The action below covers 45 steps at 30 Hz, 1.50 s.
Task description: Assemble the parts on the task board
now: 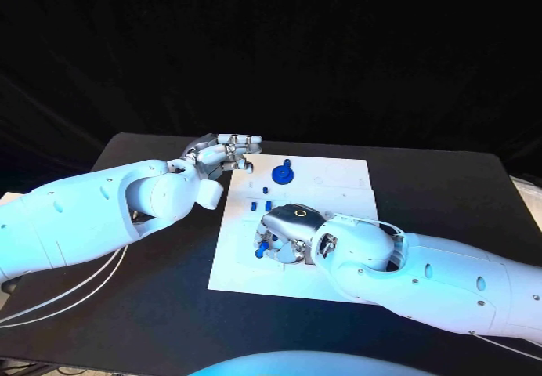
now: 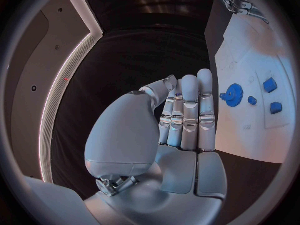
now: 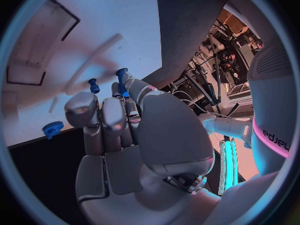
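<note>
The white task board (image 1: 339, 184) lies in the middle of the black table. A blue gear (image 1: 283, 172) sits near its far left corner, with small blue parts (image 1: 265, 189) just in front of it. My left hand (image 1: 232, 149) hovers at that corner beside the gear (image 2: 234, 92), fingers (image 2: 187, 110) straight and holding nothing. My right hand (image 1: 288, 233) is low over the board's near left part. It pinches a blue peg (image 3: 122, 79) between thumb and fingers (image 3: 115, 112). A second blue peg (image 3: 94, 86) stands on the board just beyond the fingertips.
Two square blue parts (image 2: 270, 85) and a small round one (image 2: 252, 100) lie on the board in front of the gear. A rectangular recess (image 3: 40, 45) is cut into the board. Bare black table (image 1: 147, 305) surrounds the board on all sides.
</note>
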{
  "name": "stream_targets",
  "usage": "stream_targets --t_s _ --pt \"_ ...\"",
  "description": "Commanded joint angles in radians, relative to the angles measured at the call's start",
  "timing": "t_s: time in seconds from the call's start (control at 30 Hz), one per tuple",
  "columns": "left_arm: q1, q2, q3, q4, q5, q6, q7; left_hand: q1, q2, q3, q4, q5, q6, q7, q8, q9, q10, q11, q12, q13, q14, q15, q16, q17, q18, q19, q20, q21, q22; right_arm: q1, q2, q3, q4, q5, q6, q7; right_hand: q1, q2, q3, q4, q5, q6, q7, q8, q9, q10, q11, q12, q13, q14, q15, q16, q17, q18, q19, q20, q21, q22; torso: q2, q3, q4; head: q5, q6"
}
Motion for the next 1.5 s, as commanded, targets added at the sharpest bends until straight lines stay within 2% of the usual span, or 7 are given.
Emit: stream_targets --t_s 0.03,0.23,0.43,0.77,1.13,1.3,1.5 --pt "0.0 0.001 0.001 0.001 -0.004 0.02 0.003 -0.001 0.01 -0.006 0.001 0.004 -0.004 0.0 -0.003 -0.001 -0.007 0.001 0.007 0.001 -0.007 -0.001 -0.003 -0.001 0.02 -0.006 0.003 -0.005 -0.001 -0.007 0.006 -0.002 -0.005 -0.037 0.037 -0.017 -0.007 0.007 0.007 0.001 0.003 -0.001 0.004 -0.006 0.001 0.031 -0.021 0.003 0.001 0.028 -0.003 0.003 0.001 -0.008 -0.005 -0.002 0.002 0.0 0.0 -0.0001 -0.0004 0.002 -0.002" --pt "0.0 0.001 0.001 0.002 -0.004 0.019 0.002 -0.001 0.01 -0.006 0.001 0.004 -0.004 0.0 -0.003 -0.001 -0.007 0.001 0.007 0.001 -0.007 -0.001 -0.003 -0.001 0.02 -0.006 0.003 -0.005 -0.001 -0.013 0.018 -0.004 -0.008 -0.05 0.058 -0.023 -0.016 0.0 0.007 0.001 0.003 -0.004 0.004 -0.008 0.0 0.029 -0.02 -0.002 0.001 0.028 -0.002 0.004 0.001 -0.007 -0.01 -0.001 -0.003 -0.009 0.0 -0.0008 0.0 0.001 -0.003" --pt "0.0 0.0 0.001 0.002 -0.004 0.02 0.001 -0.001 0.01 -0.006 0.001 0.004 -0.004 0.0 -0.003 -0.001 -0.007 0.001 0.007 0.001 -0.007 -0.001 -0.003 -0.001 0.02 -0.006 0.003 -0.005 -0.001 -0.014 0.021 -0.005 -0.008 -0.046 0.027 -0.02 -0.106 -0.08 -0.049 0.029 0.031 -0.159 0.026 -0.036 -0.019 -0.098 0.013 -0.062 -0.003 -0.001 0.029 -0.062 -0.075 0.011 -0.064 0.02 -0.074 -0.11 -0.001 -0.0007 -0.0003 0.002 -0.004" --pt "0.0 -0.002 0.001 0.001 -0.004 0.022 -0.002 -0.001 0.01 -0.006 0.001 0.004 -0.004 0.0 -0.003 -0.001 -0.007 0.001 0.007 0.001 -0.007 -0.001 -0.003 -0.001 0.02 -0.006 0.003 -0.005 -0.001 -0.018 -0.027 -0.004 0.032 -0.025 -0.182 0.003 -0.101 -0.085 -0.184 0.04 0.043 -0.242 0.026 -0.031 -0.014 -0.224 0.033 -0.043 0.002 -0.039 0.045 -0.16 -0.193 0.03 -0.111 0.036 -0.164 -0.226 -0.002 0.0009 -0.0016 0.0 -0.001" --pt "0.0 -0.008 0.0 0.0 -0.004 0.024 -0.006 -0.001 0.012 -0.008 0.0 0.004 -0.005 0.0 -0.002 -0.002 -0.009 0.001 0.01 0.002 -0.009 -0.001 -0.004 -0.003 0.02 -0.006 0.003 -0.007 -0.002 0.039 -0.282 0.02 0.194 0.237 -0.234 0.009 -0.096 -0.041 -0.232 0.058 0.096 -0.167 0.043 -0.012 -0.006 -0.082 0.014 0.075 0.019 0.004 0.031 -0.072 -0.111 0.01 -0.052 0.026 -0.09 -0.118 -0.006 -0.0005 -0.0114 -0.034 0.019" --pt "0.0 -0.011 0.0 0.005 -0.005 0.022 -0.006 -0.001 0.012 -0.008 0.0 0.004 -0.005 0.0 -0.002 -0.002 -0.009 0.001 0.01 0.002 -0.009 -0.001 -0.004 -0.003 0.02 -0.006 0.003 -0.007 -0.002 0.069 -0.418 0.017 0.236 0.364 -0.206 -0.061 -0.162 -0.05 -0.277 0.111 0.158 -0.124 0.007 0.012 0.0 0.12 -0.036 0.204 0.091 0.05 -0.01 0.079 0.053 -0.023 0.039 0.003 0.062 0.091 -0.011 -0.002 -0.0235 -0.049 0.026" --pt "0.0 -0.014 0.0 0.012 -0.006 0.02 -0.004 -0.002 0.011 -0.009 0.0 0.004 -0.005 0.0 -0.002 -0.002 -0.01 0.001 0.01 0.002 -0.009 0.0 -0.004 -0.003 0.02 -0.007 0.003 -0.008 -0.003 0.072 -0.522 -0.002 0.26 0.343 -0.192 -0.163 -0.198 -0.053 -0.362 0.186 0.249 -0.108 -0.016 0.052 0.005 0.113 -0.059 0.442 0.319 0.06 -0.031 0.17 0.147 -0.041 0.065 -0.02 0.14 0.196 -0.012 -0.0005 -0.0345 -0.064 0.037"
